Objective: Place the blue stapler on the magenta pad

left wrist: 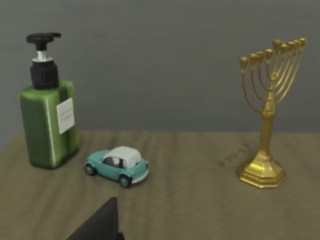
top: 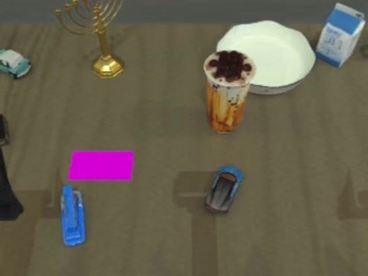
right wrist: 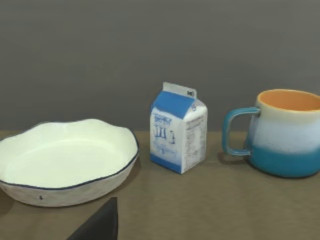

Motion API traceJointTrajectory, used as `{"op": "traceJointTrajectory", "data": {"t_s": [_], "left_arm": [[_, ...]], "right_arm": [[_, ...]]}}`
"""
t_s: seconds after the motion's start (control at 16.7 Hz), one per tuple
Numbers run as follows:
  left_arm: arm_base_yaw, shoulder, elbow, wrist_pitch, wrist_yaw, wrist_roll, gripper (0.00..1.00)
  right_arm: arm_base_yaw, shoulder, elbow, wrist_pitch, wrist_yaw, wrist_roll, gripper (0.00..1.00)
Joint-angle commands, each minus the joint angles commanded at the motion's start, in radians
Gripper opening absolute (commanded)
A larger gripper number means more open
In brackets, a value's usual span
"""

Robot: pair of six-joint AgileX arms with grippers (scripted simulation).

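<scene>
A brown, faintly streaked worktop (top: 172, 144) runs back to a plain grey wall; on it stand a gold candelabrum (top: 98, 31), a white bowl (top: 267, 54), a milk carton (top: 340, 34) and a tall layered drink (top: 228, 92). The left arm (top: 7, 190) shows only as a dark shape at the worktop's left edge (whether its hand is wide or narrow cannot be told); the right arm is out of sight. The blue stapler (top: 73, 215) lies flat just beside that dark shape, on its inner side; it is long, narrow, bright blue with a paler edge. The magenta pad (top: 102, 165) lies a little beyond the stapler, apart from it; a toy sports car (top: 224, 188) sits well off towards the middle.
</scene>
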Motion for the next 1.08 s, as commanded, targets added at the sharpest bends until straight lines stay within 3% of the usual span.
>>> {"op": "traceJointTrajectory", "data": {"t_s": [0.24,0.48,1.08], "left_arm": [[-0.008,0.032,0.031,-0.026,0.002,-0.012,1.0],[-0.043,0.222,0.2,-0.167,0.004,-0.077,1.0],[-0.176,1.171,0.835,-0.755,-0.003,-0.318,1.0]], "right_arm": [[0.0,0.0,0.0,0.0,0.0,0.0,1.0],[0.0,0.0,0.0,0.0,0.0,0.0,1.0],[0.0,0.0,0.0,0.0,0.0,0.0,1.0]]}}
